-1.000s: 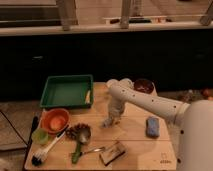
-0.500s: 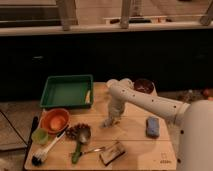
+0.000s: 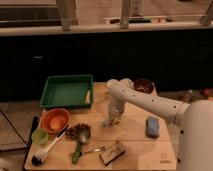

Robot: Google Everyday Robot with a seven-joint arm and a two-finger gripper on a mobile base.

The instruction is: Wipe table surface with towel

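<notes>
One white robot arm [image 3: 145, 100] is reaching from the right across the tabletop [image 3: 135, 140], and its claw [image 3: 111, 121] is hanging down near the middle of the light tan wood, right at the surface. I cannot tell how wide the claw is standing or whether it is gripping anything.

Counting the things: one green tray [image 3: 67, 91] is sitting at about 10 o'clock from the claw, overhanging the far left corner, with one small yellowish item [image 3: 88, 97] leaning inside its right wall. One orange bowl [image 3: 55, 120] is lying at 9 o'clock, and one small green cup [image 3: 40, 136] is sitting just beside it at the left edge. One brush with a white handle [image 3: 47, 149] is pointing toward 7 o'clock. One green-handled spoon [image 3: 81, 141] is lying at about 7 o'clock beside a small dark pile. One brownish block [image 3: 112, 152] is resting at 6 o'clock near the front edge. One blue sponge [image 3: 152, 126] is lying at 3 o'clock. One dark red bowl [image 3: 143, 85] is standing at 1 o'clock by the far edge.

Behind the tabletop, a dark cabinet front [image 3: 100, 55] is running under a pale ledge.
</notes>
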